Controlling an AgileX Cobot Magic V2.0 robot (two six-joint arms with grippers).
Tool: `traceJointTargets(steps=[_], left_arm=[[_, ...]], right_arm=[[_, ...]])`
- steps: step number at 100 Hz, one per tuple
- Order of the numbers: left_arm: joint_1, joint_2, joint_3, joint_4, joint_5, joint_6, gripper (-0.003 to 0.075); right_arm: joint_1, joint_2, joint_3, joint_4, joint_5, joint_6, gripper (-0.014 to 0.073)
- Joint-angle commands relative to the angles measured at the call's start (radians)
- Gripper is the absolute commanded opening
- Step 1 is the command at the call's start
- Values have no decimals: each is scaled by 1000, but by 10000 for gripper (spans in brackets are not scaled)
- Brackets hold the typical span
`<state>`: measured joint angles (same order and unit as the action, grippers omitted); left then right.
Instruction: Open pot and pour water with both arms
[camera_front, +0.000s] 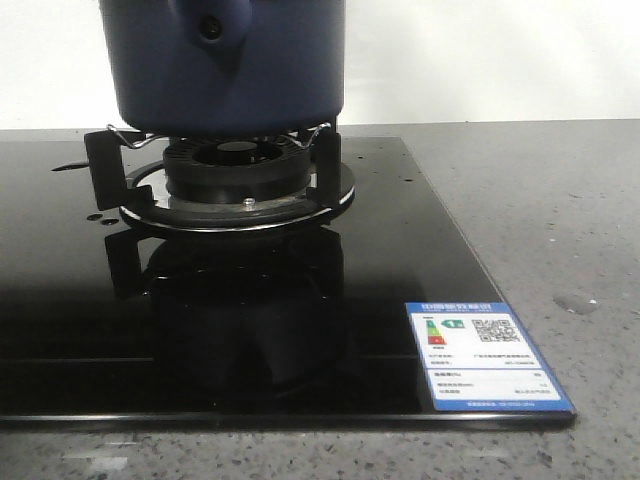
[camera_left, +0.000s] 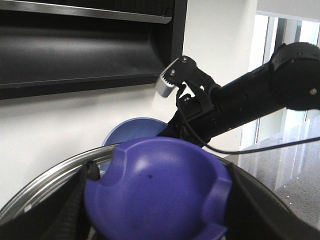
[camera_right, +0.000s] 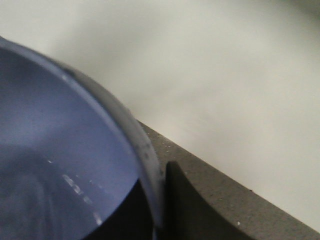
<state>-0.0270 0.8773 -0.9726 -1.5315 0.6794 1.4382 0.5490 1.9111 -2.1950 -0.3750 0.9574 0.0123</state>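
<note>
the pot (camera_front: 225, 65) sits on the wire supports of the burner (camera_front: 237, 185) at the stove's twelve o'clock, its handle mount facing the camera. in the left wrist view the left gripper (camera_left: 157, 200) appears clamped on a purple knob (camera_left: 157, 187) ringed by a metal rim, probably the lid lifted clear. the right gripper (camera_right: 160, 220) holds a blue bowl (camera_right: 60, 165) by its rim, likely ready for pouring.

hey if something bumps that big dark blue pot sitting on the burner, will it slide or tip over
The pot probably won't tip easily: it looks wide and straight-sided. It rests on thin metal prongs of the burner stand, not a flat surface, so a sideways shove might make it skid or rock. It is likely stiff and fairly heavy.
</note>
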Motion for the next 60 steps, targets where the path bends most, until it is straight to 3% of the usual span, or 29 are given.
traceJointTargets(steps=[1, 18, 60], left_arm=[[-7, -15, -33, -73, -15, 0, 210], [-19, -15, -33, -70, -23, 0, 210], [-73, -20, -33, -13, -72, 0, 210]], right_arm=[[19, -47, -24, -142, -92, 33, -40], [56, -22, -24, -216, -101, 35, -40], [164, 4, -24, -624, -101, 168, -40]])
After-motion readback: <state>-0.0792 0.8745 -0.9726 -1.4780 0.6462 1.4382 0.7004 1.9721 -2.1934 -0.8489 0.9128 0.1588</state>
